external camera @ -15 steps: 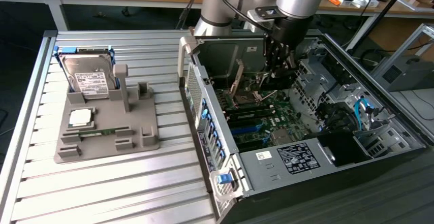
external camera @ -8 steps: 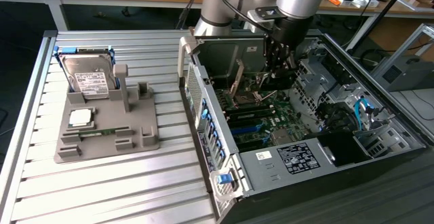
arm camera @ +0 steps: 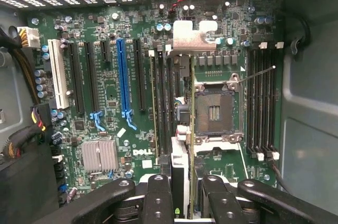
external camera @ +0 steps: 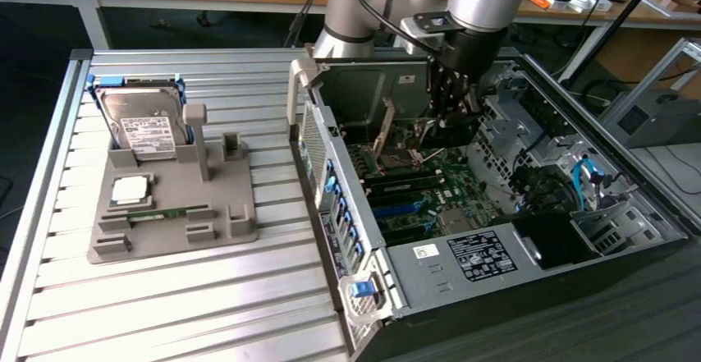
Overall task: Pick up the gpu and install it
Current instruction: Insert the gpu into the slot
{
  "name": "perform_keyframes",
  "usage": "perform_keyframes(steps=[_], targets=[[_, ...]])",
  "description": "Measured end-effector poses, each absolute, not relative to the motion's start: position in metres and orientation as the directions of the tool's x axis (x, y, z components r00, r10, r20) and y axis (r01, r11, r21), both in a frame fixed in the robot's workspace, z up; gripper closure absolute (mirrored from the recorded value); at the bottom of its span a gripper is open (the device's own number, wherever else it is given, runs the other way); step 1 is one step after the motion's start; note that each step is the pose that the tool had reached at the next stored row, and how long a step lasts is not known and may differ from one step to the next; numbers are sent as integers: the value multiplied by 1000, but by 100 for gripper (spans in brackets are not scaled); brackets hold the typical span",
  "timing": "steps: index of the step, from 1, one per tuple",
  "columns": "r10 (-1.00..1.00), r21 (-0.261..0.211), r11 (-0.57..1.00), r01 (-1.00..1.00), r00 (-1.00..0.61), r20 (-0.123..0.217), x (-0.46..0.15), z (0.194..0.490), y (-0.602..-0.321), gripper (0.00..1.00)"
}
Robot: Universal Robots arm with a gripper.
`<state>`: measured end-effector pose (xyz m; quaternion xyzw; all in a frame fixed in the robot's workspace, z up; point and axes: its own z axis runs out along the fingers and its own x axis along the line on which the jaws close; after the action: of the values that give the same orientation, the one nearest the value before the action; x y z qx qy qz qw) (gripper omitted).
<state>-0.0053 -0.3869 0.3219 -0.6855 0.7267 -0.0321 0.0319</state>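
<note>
Two dark fingers (arm camera: 158,197) of the pincer (arm camera: 186,203) are seen closest in the wrist view, pressed in on the gpu (arm camera: 191,129). It's pinched edge-on between them, so only a thin line of card is seen, running out to a silvery metal bracket (arm camera: 193,36) at its far end. Beyond the card, the green motherboard (arm camera: 111,92) is spread out. A long blue slot (arm camera: 122,76) and a finned heatsink (arm camera: 99,155) are on one side of the card. On the other side sit an open CPU socket (arm camera: 214,110) and a row of memory slots (arm camera: 261,97). Whether the card's edge is touching the board can't be told.

In the exterior view, the ribbed metal bench (external camera: 164,313) is nearest. On it the open computer case (external camera: 328,181) is laid on its side at the exterior view's right. A grey holder (external camera: 230,214) is placed well apart at the exterior view's left. A hard drive (external camera: 144,128) is propped upright at the holder's far end, and a memory stick (external camera: 164,213) lies in a groove nearer the front. Farther back, the pincer is lowered inside the case over the motherboard, with the arm (external camera: 482,1) rising behind it.
</note>
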Motion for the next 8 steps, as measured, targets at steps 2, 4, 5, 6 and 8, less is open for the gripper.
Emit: perform_keyframes(steps=[2, 4, 5, 6, 8], targets=[[-998, -90, 58, -994, -58, -2, -5, 322, -388, 73], [-998, -90, 58, -994, -58, -2, -5, 322, -388, 73], [-998, -90, 58, -994, -58, -2, -5, 322, -389, 73], [-998, -90, 58, -994, -58, -2, -5, 322, -390, 73], [-998, -90, 58, -994, -58, -2, -5, 322, -391, 73]])
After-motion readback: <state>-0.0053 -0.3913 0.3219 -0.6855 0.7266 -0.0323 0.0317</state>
